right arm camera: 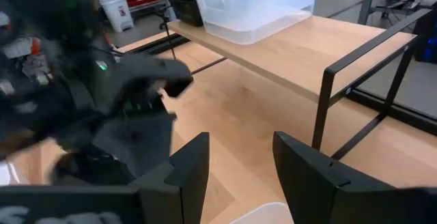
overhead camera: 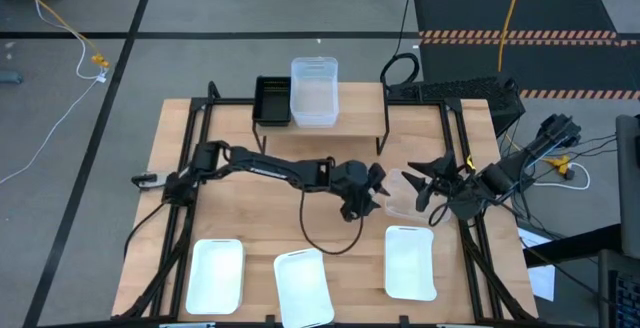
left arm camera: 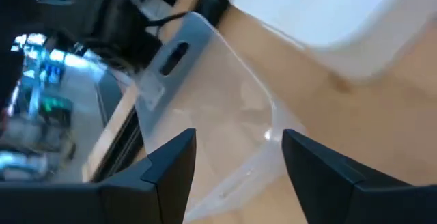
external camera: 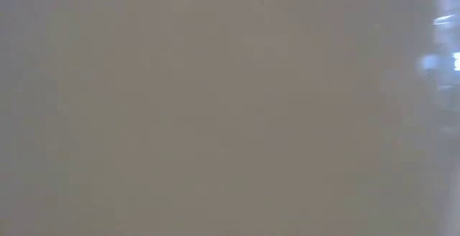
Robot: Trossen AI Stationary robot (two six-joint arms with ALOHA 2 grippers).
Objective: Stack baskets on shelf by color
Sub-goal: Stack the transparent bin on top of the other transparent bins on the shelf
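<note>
Thin clear basket (left arm camera: 218,108), judged light, flexible and slippery, is just ahead of the open left claw (left arm camera: 235,159), best gripped at its rim; right claw (right arm camera: 239,162) open, empty.

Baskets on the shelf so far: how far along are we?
Done: a black basket and clear baskets sit on the shelf. In hand: the open left gripper is at a clear basket on the table. Left: three white baskets along the near edge.
</note>
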